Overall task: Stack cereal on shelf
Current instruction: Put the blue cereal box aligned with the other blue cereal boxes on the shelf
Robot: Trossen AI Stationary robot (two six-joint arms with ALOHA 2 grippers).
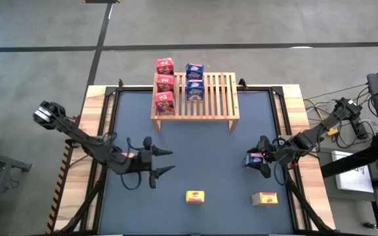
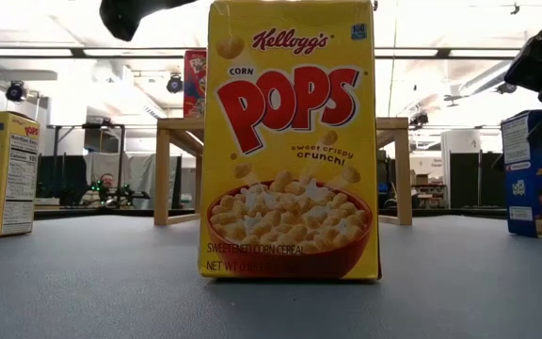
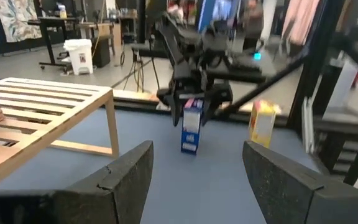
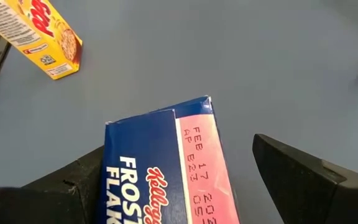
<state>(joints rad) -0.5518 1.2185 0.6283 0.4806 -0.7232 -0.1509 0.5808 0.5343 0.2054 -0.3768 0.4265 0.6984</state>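
Observation:
The wooden shelf stands at the table's far edge. On its slats stand three red cereal boxes in a row and, beside them, two blue ones. Another blue box stands upright on the table at the right, and the fingers of my open right gripper stand on either side of its top. Two yellow boxes stand near the front edge. My left gripper hovers open and level over the table's left half, pointing toward the right. My right gripper comes slanting down from the table's right, over the blue box's top end. A gap shows between the box and one finger. Whether the other finger touches the box's side, I cannot tell. The box stands on the table.
The shelf's right half has bare slats. Bare mat lies between the shelf and the two grippers. In the low view the nearer yellow box fills the middle, with the shelf's legs behind it.

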